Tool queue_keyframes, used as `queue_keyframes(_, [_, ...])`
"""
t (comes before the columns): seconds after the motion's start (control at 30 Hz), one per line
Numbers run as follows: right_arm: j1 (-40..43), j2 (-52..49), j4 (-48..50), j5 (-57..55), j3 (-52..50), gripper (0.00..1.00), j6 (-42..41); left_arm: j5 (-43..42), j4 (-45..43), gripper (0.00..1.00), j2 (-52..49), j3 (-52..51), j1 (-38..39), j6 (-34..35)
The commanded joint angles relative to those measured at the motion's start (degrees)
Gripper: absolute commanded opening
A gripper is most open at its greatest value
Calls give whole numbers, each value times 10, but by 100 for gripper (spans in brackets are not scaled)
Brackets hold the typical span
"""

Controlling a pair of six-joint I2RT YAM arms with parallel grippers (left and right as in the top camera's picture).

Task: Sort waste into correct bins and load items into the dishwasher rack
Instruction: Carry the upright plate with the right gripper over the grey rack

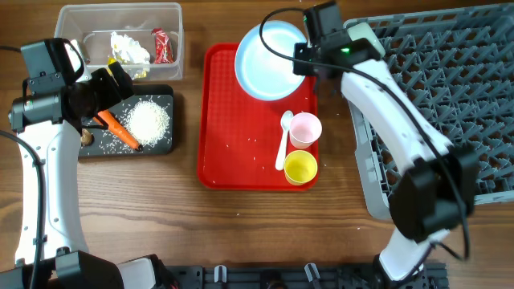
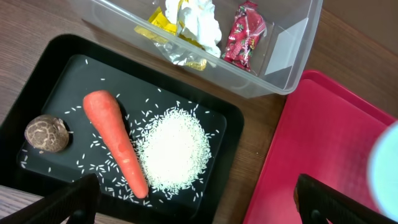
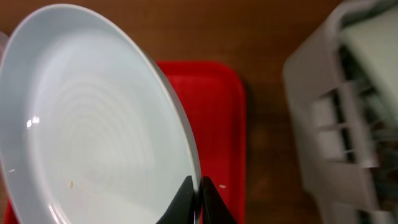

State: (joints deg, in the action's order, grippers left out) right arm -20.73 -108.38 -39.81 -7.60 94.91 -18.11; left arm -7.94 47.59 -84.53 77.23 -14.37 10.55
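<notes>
My right gripper is shut on the rim of the pale blue plate, held tilted over the back of the red tray; the wrist view shows the plate pinched between the fingers. My left gripper is open and empty above the black tray, which holds the carrot, loose rice and the brown lump. The clear tub holds white tissue, a red wrapper and a yellow wrapper. The pink cup, yellow cup and white spoon sit on the red tray. The grey rack stands at the right.
The flat red tray lies in the middle with a few rice grains on it. The right arm stretches from the front edge across the rack's left side. The bowls are not in view.
</notes>
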Motion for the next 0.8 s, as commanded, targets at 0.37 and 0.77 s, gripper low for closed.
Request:
queue_keyframes(0.37, [18,155,-13,-433,15,4,159,1,0,100,-2,5,-3,-7])
queue_keyframes(0.77, [168,155,5,-460,14,4,242,1,0,100,-2,5,-3,-7])
